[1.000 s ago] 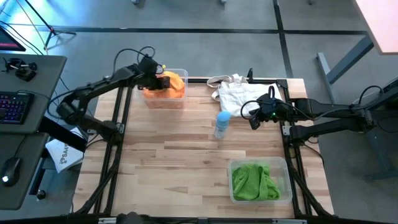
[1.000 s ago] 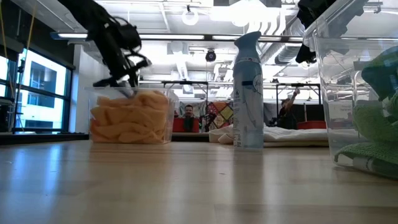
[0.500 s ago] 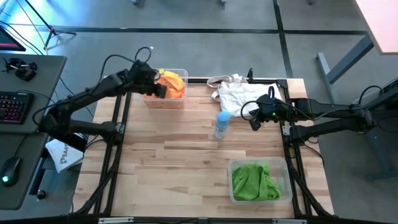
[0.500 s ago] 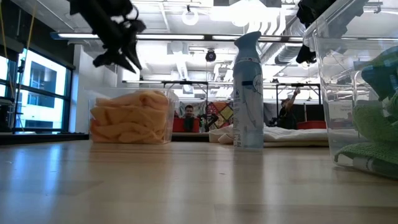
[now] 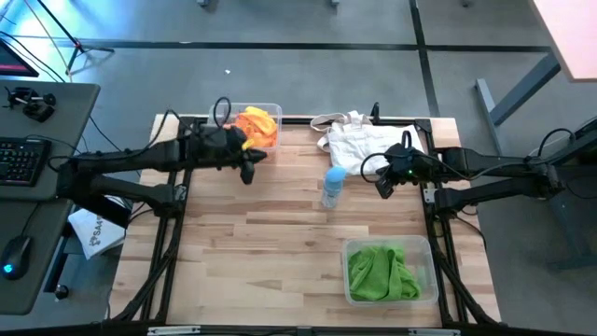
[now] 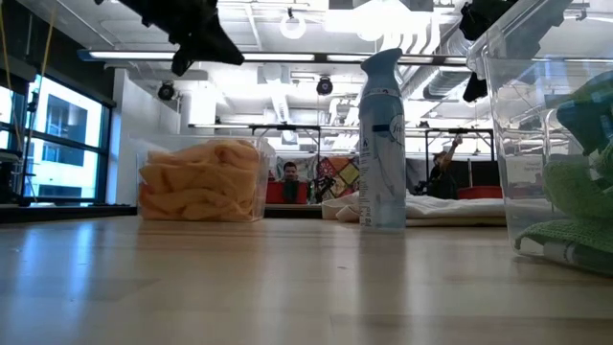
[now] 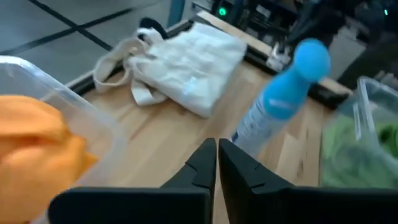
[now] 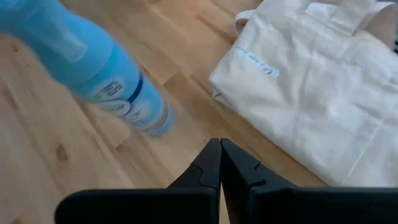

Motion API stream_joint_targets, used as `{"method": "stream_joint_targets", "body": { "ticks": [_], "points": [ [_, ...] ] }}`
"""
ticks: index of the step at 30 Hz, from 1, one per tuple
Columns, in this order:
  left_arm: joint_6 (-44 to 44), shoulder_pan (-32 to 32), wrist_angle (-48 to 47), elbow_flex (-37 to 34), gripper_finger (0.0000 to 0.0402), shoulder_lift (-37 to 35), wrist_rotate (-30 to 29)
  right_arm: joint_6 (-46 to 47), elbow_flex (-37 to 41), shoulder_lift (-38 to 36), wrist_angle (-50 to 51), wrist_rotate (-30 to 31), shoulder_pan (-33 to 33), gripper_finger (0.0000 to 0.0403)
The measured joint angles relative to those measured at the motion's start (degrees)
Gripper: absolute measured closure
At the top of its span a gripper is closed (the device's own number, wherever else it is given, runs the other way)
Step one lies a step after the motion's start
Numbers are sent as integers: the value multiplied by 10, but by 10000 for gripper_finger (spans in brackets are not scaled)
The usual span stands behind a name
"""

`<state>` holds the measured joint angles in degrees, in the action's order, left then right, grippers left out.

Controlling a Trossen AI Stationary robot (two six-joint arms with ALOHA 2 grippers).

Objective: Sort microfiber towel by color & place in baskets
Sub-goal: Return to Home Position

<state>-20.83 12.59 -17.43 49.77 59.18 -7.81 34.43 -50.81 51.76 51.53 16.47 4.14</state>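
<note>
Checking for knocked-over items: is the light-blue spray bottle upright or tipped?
Upright. In the low view the spray bottle stands on its base on the table, nozzle on top.

Almost nothing legible. White pack (image 5: 93, 231) on the floor left of the worktop (image 5: 280, 224): dark print that looks to start with "SA", rest unreadable. Blue spray bottle (image 6: 382, 144): label with a darker band and small print, too blurred to read in the low or right wrist view. White tote bag (image 8: 311, 81): one short line of blue print, too small to make out. Keyboard (image 5: 23, 161) at far left: key legends not resolvable
</note>
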Motion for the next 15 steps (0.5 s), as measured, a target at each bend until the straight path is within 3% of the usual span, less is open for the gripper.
{"method": "stream_joint_targets", "body": {
  "ticks": [7,15],
  "points": [
    [21,-46,35,-68,395,3,13,-22,0,0,46,-27,0,403],
    [109,-75,59,-117,401,3,45,-55,0,0,135,-57,0,403]
  ]
}}
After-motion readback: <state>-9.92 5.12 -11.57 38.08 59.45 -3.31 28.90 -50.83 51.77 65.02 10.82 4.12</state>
